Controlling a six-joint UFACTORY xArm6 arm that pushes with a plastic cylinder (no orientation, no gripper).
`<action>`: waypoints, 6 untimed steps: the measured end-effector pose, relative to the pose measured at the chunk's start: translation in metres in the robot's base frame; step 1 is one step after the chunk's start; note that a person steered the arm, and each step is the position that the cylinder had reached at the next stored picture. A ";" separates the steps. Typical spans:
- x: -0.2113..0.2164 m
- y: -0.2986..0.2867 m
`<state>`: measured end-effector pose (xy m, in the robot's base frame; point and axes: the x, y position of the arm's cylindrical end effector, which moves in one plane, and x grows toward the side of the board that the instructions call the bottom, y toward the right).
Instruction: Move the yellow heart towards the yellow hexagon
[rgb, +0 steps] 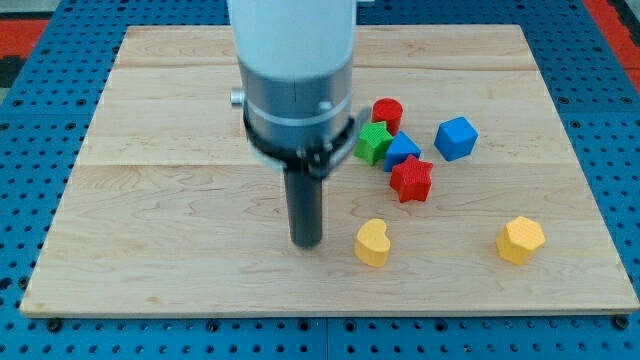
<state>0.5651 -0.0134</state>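
The yellow heart (372, 242) lies on the wooden board (160, 230) near the view's bottom, right of centre. The yellow hexagon (520, 240) lies further toward the view's right at about the same height, well apart from the heart. My tip (306, 243) rests on the board just to the left of the yellow heart, with a small gap between them. The arm's white and grey body (295, 70) rises above the rod and hides part of the board's top middle.
A cluster lies above the heart: a red cylinder (387, 113), a green block (373, 144), a blue block (402, 151), a red star (411, 179). A blue cube (456, 138) sits to their right. Blue pegboard (30, 110) surrounds the board.
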 end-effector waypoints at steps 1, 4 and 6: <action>-0.001 0.052; -0.032 0.127; -0.026 0.128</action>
